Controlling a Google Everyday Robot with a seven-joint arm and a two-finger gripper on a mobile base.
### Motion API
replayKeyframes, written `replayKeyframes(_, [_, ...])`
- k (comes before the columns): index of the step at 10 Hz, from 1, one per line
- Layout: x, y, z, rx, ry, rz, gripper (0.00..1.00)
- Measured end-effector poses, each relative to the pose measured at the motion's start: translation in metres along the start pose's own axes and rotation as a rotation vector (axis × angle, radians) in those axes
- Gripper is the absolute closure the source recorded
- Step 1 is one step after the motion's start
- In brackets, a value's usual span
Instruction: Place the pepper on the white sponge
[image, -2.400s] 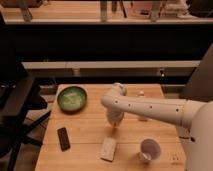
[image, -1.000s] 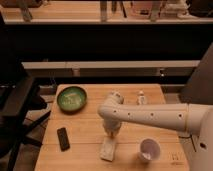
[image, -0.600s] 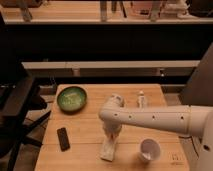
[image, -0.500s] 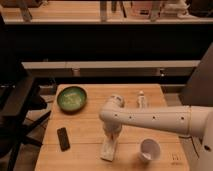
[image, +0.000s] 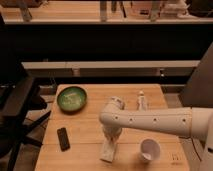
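Observation:
The white sponge (image: 106, 151) lies flat near the front edge of the wooden table (image: 90, 122). My gripper (image: 111, 138) points straight down right above it, at the sponge's far end, and covers part of it. The white arm (image: 150, 121) reaches in from the right. The pepper is hidden; I cannot see it on the table or at the gripper.
A green bowl (image: 71, 98) sits at the back left. A black flat object (image: 63, 138) lies at the front left. A white cup (image: 149, 149) stands right of the sponge, and a small white bottle (image: 141, 100) at the back right. A dark chair (image: 17, 107) stands left of the table.
The arm has swung forward and down, bringing the gripper from above the table's middle to just over the white sponge. In the last half second it has hardly moved.

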Motion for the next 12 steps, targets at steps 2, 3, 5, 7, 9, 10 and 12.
replayKeyframes(2, [-0.003, -0.001, 0.000, 0.001, -0.003, 0.002, 1.00])
replayKeyframes(3, [-0.007, -0.001, 0.000, 0.001, -0.005, 0.003, 1.00])
replayKeyframes(5, [-0.011, -0.001, 0.001, 0.001, -0.008, 0.005, 1.00])
replayKeyframes(7, [-0.016, -0.003, 0.001, 0.002, -0.013, 0.008, 1.00])
replayKeyframes(9, [-0.020, -0.004, 0.002, 0.004, -0.015, 0.012, 0.96])
replayKeyframes(10, [-0.021, -0.004, 0.002, 0.005, -0.016, 0.016, 0.94])
replayKeyframes(12, [-0.024, -0.003, 0.003, 0.008, -0.019, 0.023, 0.84])
